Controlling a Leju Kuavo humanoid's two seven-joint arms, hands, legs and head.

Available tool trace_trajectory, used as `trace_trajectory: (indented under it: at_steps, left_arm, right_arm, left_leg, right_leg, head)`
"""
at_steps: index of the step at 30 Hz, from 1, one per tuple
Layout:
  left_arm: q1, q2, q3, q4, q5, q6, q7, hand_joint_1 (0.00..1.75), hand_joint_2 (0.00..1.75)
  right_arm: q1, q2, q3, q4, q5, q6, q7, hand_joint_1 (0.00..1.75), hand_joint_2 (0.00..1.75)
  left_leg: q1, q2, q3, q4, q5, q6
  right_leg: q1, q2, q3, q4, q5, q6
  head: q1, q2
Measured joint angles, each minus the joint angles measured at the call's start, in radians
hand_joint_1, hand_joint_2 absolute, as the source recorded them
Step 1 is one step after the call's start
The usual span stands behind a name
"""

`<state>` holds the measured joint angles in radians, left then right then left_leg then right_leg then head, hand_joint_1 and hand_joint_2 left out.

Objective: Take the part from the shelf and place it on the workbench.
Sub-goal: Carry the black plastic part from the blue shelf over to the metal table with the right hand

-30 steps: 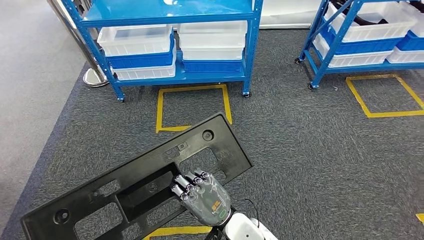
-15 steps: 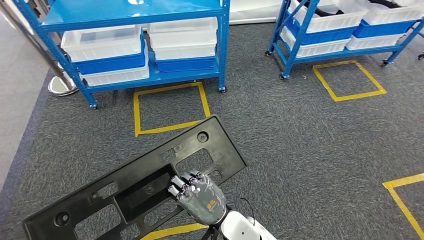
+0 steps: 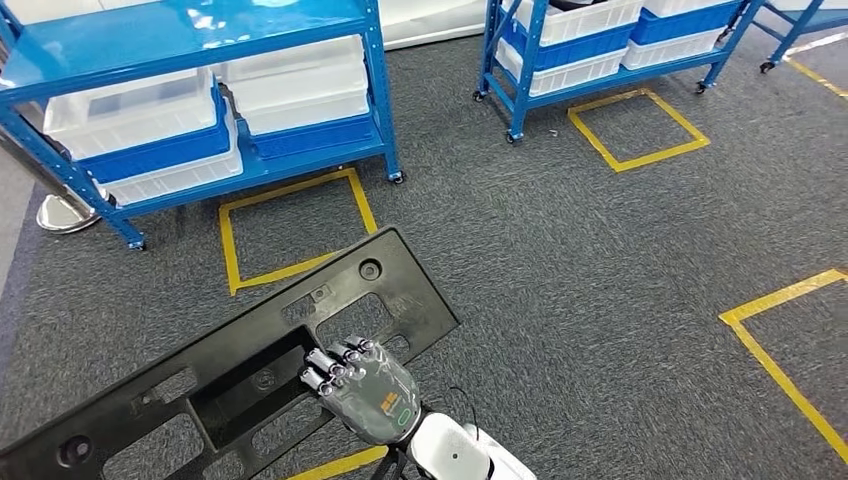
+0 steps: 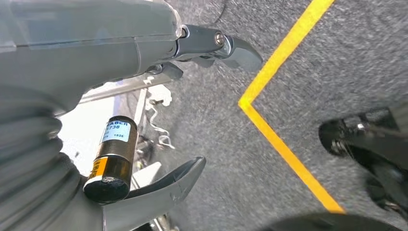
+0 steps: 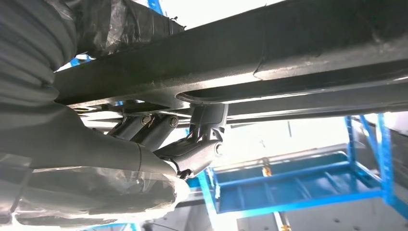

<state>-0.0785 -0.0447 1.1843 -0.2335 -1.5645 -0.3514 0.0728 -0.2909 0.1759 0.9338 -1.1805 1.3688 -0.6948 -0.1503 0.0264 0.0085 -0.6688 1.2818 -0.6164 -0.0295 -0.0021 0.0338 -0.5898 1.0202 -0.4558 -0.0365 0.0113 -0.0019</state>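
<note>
Black plastic part (image 3: 250,350), long, stiff, probably light, carried slantwise over the carpet with the right hand (image 3: 365,390) curled on a cut-out edge; hold mid-span, ends may swing; left hand (image 4: 159,120) empty, fingers apart.

One black part (image 3: 230,360), two blue shelves (image 3: 190,40), and two full yellow floor squares (image 3: 290,225).

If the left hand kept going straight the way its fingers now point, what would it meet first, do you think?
Probably the grey carpet: the left hand hangs with fingers apart, holding nothing, pointing toward the floor near a yellow tape line. Nothing shows between them, though depth is unclear.
</note>
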Motion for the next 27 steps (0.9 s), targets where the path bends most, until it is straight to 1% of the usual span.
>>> trace_trajectory:
  at_steps: [1,2,3,4,5,6,7,8,9,10,11,12,13,14,15,16,17,18,19,20,21,22,23,24,25,26,27]
  left_arm:
    - [0.001,0.000,0.000,0.000,0.001,0.000,0.000,0.00,1.75]
    - [0.002,0.000,0.000,0.000,0.001,0.001,0.000,0.00,1.75]
    - [0.003,0.000,0.000,0.000,0.001,0.001,0.000,0.00,1.75]
    - [0.003,0.002,0.000,0.000,0.001,0.002,0.000,0.00,1.75]
    - [0.004,0.003,0.000,0.001,0.002,0.002,0.000,0.00,1.75]
    - [0.004,0.005,0.000,0.001,0.002,0.003,0.000,0.00,1.75]
    - [0.003,0.006,0.000,0.002,0.002,0.003,0.000,0.00,1.75]
    - [0.003,0.007,0.000,0.002,0.003,0.003,0.000,0.00,1.75]
    - [0.002,0.006,0.000,0.003,0.003,0.003,0.000,0.00,1.75]
    - [0.001,0.006,0.000,0.003,0.004,0.003,0.000,0.00,1.75]
    - [0.001,0.005,0.000,0.004,0.006,0.003,0.000,0.00,1.75]
    - [0.002,0.005,-0.001,0.004,0.007,0.003,0.000,0.00,1.75]
    - [0.003,0.005,-0.001,0.004,0.010,0.003,0.001,0.00,1.75]
    - [0.005,0.005,0.000,0.004,0.017,0.005,0.002,0.00,1.75]
    - [0.007,0.005,0.002,0.004,0.030,0.009,0.004,0.00,1.75]
    - [0.009,0.004,0.006,0.004,0.049,0.015,0.006,0.00,1.75]
    - [0.011,0.001,0.014,0.004,0.075,0.025,0.007,0.00,1.75]
    - [0.015,-0.004,0.026,0.004,0.100,0.037,0.006,0.00,1.75]
    - [0.019,-0.009,0.039,0.005,0.120,0.049,0.004,0.00,1.75]
    - [0.025,-0.015,0.052,0.005,0.134,0.059,0.002,0.00,1.75]
    - [0.031,-0.019,0.063,0.005,0.141,0.066,-0.001,0.00,1.75]
    - [0.035,-0.022,0.072,0.005,0.145,0.070,-0.003,0.00,1.75]
    - [0.039,-0.025,0.078,0.005,0.147,0.073,-0.003,0.00,1.75]
    - [0.040,-0.028,0.083,0.005,0.149,0.074,-0.004,0.00,1.75]
    - [0.041,-0.031,0.088,0.005,0.150,0.074,-0.004,0.00,1.75]
    - [0.042,-0.033,0.091,0.005,0.149,0.073,-0.004,0.00,1.75]
    - [0.043,-0.034,0.094,0.005,0.146,0.071,-0.004,0.00,1.75]
  right_arm:
    - [-0.001,0.000,0.002,0.004,-0.007,0.000,-0.002,1.75,1.75]
    - [-0.002,0.000,0.004,0.006,-0.012,0.000,-0.005,1.75,1.75]
    - [-0.002,0.000,0.006,0.008,-0.015,-0.001,-0.006,1.75,1.75]
    - [-0.003,0.000,0.007,0.009,-0.016,-0.001,-0.007,1.75,1.75]
    - [-0.004,0.001,0.009,0.009,-0.016,-0.001,-0.007,1.75,1.75]
    - [-0.004,0.001,0.010,0.010,-0.016,-0.001,-0.007,1.75,1.75]
    - [-0.005,0.001,0.010,0.011,-0.017,-0.001,-0.008,1.75,1.75]
    - [-0.006,0.001,0.011,0.011,-0.018,-0.001,-0.008,1.75,1.75]
    - [-0.006,0.001,0.011,0.012,-0.018,-0.001,-0.009,1.75,1.75]
    - [-0.007,0.001,0.011,0.012,-0.019,-0.001,-0.009,1.75,1.75]
    - [-0.008,0.001,0.011,0.013,-0.020,-0.002,-0.009,1.75,1.75]
    - [-0.009,0.001,0.012,0.014,-0.020,-0.002,-0.009,1.75,1.75]
    - [-0.010,0.001,0.013,0.015,-0.020,-0.002,-0.009,1.75,1.75]
    - [-0.010,0.001,0.013,0.016,-0.019,-0.002,-0.006,1.75,1.75]
    - [-0.008,-0.001,0.013,0.016,-0.014,-0.002,0.000,1.75,1.75]
    - [-0.003,-0.005,0.013,0.014,-0.004,-0.002,0.010,1.75,1.75]
    - [0.004,-0.014,0.011,0.005,0.008,-0.002,0.021,1.75,1.75]
    - [0.016,-0.026,0.004,-0.012,0.024,-0.001,0.028,1.75,1.75]
    - [0.030,-0.040,-0.008,-0.036,0.038,-0.001,0.029,1.75,1.75]
    - [0.044,-0.052,-0.024,-0.064,0.049,-0.001,0.027,1.75,1.75]
    - [0.057,-0.062,-0.041,-0.093,0.059,-0.001,0.023,1.75,1.75]
    - [0.067,-0.070,-0.056,-0.118,0.065,-0.002,0.021,1.75,1.75]
    - [0.076,-0.080,-0.068,-0.138,0.069,-0.002,0.020,1.75,1.75]
    - [0.092,-0.090,-0.078,-0.158,0.072,-0.003,0.020,1.75,1.75]
    - [0.113,-0.104,-0.088,-0.175,0.076,-0.003,0.021,1.75,1.75]
    - [0.138,-0.118,-0.097,-0.187,0.082,-0.004,0.021,1.75,1.75]
    - [0.161,-0.130,-0.104,-0.196,0.089,-0.004,0.019,1.75,1.75]
  left_leg:
    - [-0.001,-0.002,0.001,-0.002,0.015,0.004]
    - [-0.002,-0.007,0.020,-0.043,0.046,0.010]
    - [-0.004,-0.021,0.052,-0.110,0.084,0.018]
    - [-0.004,-0.046,0.082,-0.176,0.110,0.026]
    - [-0.005,-0.068,0.105,-0.227,0.127,0.032]
    - [-0.006,-0.083,0.118,-0.257,0.132,0.036]
    - [-0.008,-0.087,0.121,-0.266,0.129,0.038]
    - [-0.009,-0.077,0.123,-0.271,0.132,0.040]
    - [-0.007,-0.063,0.125,-0.277,0.137,0.043]
    - [-0.005,-0.050,0.128,-0.286,0.142,0.048]
    - [-0.003,-0.035,0.131,-0.294,0.147,0.053]
    - [-0.002,-0.020,0.132,-0.298,0.150,0.057]
    - [-0.003,-0.007,0.132,-0.299,0.151,0.059]
    - [-0.004,0.008,0.130,-0.298,0.150,0.060]
    - [-0.005,0.024,0.129,-0.296,0.149,0.060]
    - [-0.005,0.038,0.128,-0.294,0.147,0.059]
    - [-0.005,0.051,0.128,-0.292,0.145,0.058]
    - [-0.005,0.063,0.129,-0.289,0.142,0.056]
    - [-0.006,0.073,0.130,-0.286,0.139,0.052]
    - [-0.009,0.083,0.131,-0.283,0.135,0.047]
    - [-0.011,0.092,0.133,-0.280,0.131,0.041]
    - [-0.012,0.101,0.136,-0.280,0.129,0.035]
    - [-0.013,0.110,0.140,-0.281,0.128,0.029]
    - [-0.011,0.113,0.144,-0.283,0.125,0.024]
    - [-0.009,0.102,0.146,-0.279,0.117,0.019]
    - [-0.006,0.080,0.141,-0.261,0.099,0.015]
    - [-0.004,0.052,0.128,-0.227,0.072,0.013]
  right_leg:
    - [0.003,0.013,-0.001,0.002,0.001,-0.001]
    - [0.006,0.027,-0.002,0.004,0.001,-0.001]
    - [0.007,0.040,-0.002,0.006,0.001,-0.001]
    - [0.010,0.051,-0.003,0.008,0.001,0.001]
    - [0.009,0.063,-0.006,0.010,0.003,0.004]
    - [0.007,0.073,-0.011,0.012,0.006,0.009]
    - [0.005,0.085,-0.016,0.012,0.009,0.015]
    - [0.002,0.097,-0.020,0.010,0.014,0.022]
    - [0.003,0.100,-0.023,0.011,0.014,0.028]
    - [0.006,0.085,-0.029,0.023,0.004,0.034]
    - [0.008,0.060,-0.044,0.052,-0.017,0.039]
    - [0.008,0.027,-0.067,0.101,-0.047,0.043]
    - [0.006,-0.002,-0.098,0.165,-0.081,0.047]
    - [0.002,-0.017,-0.127,0.226,-0.106,0.052]
    - [-0.002,-0.024,-0.146,0.267,-0.116,0.056]
    - [-0.006,-0.029,-0.147,0.273,-0.109,0.060]
    - [-0.009,-0.035,-0.128,0.239,-0.086,0.062]
    - [-0.010,-0.049,-0.089,0.171,-0.053,0.063]
    - [-0.008,-0.069,-0.051,0.102,-0.029,0.060]
    - [-0.005,-0.084,-0.022,0.045,-0.011,0.056]
    - [-0.001,-0.093,-0.006,0.012,-0.004,0.051]
    - [0.003,-0.091,-0.005,0.005,-0.005,0.046]
    - [0.004,-0.080,-0.006,0.004,-0.003,0.041]
    - [0.001,-0.070,-0.003,0.000,-0.001,0.035]
    - [-0.002,-0.062,0.002,-0.006,0.001,0.029]
    - [-0.006,-0.054,0.006,-0.012,0.005,0.023]
    - [-0.010,-0.047,0.008,-0.017,0.008,0.017]
  head:
    - [0.000,0.000]
    - [0.000,0.000]
    - [0.000,0.000]
    - [0.001,0.000]
    - [0.000,0.000]
    - [0.001,0.000]
    - [0.001,0.000]
    - [0.000,0.000]
    - [0.000,0.000]
    - [0.003,0.000]
    - [0.006,0.000]
    - [0.009,0.000]
    - [0.012,0.000]
    - [0.012,0.000]
    - [0.012,0.000]
    - [0.012,0.000]
    - [0.012,0.000]
    - [0.013,0.000]
    - [0.013,0.000]
    - [0.013,0.000]
    - [0.012,0.000]
    - [0.012,0.000]
    - [0.012,0.000]
    - [0.012,0.000]
    - [0.012,0.000]
    - [0.012,0.000]
    - [0.012,0.000]
